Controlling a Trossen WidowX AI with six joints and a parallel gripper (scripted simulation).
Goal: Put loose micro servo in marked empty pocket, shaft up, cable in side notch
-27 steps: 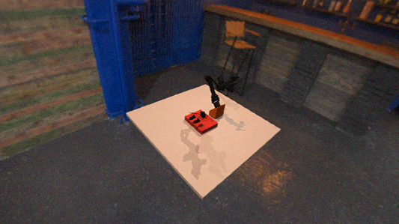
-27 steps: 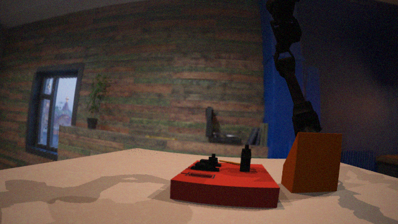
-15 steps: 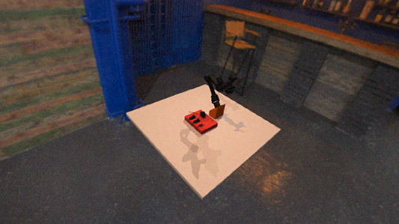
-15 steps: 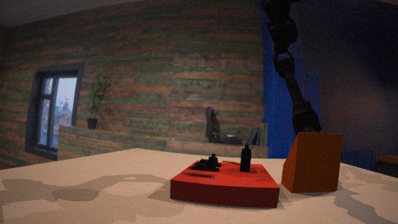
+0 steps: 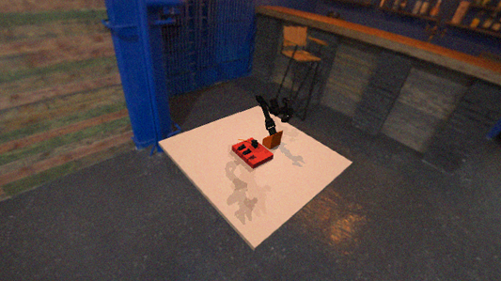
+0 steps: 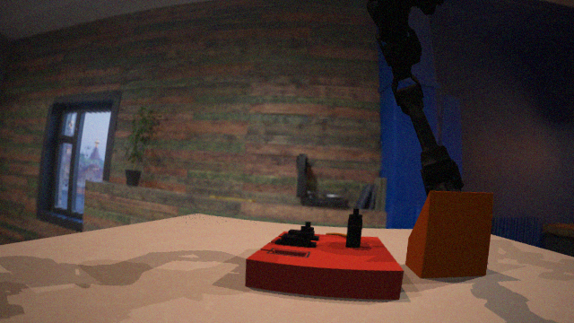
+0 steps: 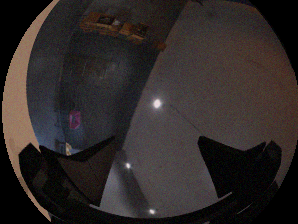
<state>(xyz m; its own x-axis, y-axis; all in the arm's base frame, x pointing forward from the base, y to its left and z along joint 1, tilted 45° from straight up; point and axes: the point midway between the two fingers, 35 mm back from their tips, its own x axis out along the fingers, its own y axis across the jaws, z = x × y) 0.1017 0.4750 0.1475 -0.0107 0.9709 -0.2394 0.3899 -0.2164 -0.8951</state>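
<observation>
Centrally, a pale square table (image 5: 272, 200) stands on a dark glossy floor (image 5: 358, 276), with a blue pillar (image 5: 125, 41) at 10 o'clock and a bar counter (image 5: 399, 44) at 1 o'clock.
On the red deck (image 6: 327, 274), one micro servo (image 6: 353, 230) stands upright; an orange block (image 6: 453, 233) sits just beside at 3 o'clock. The arm (image 6: 421, 130) rises from the block, holding the gripper (image 7: 156, 163) up high; its fingers are spread wide, empty.

Plank wall (image 5: 25, 86) at nine o'clock, blue pillar (image 5: 125, 41) at eleven, bar counter (image 5: 403, 46) at one, glossy dark floor (image 5: 359, 266).
</observation>
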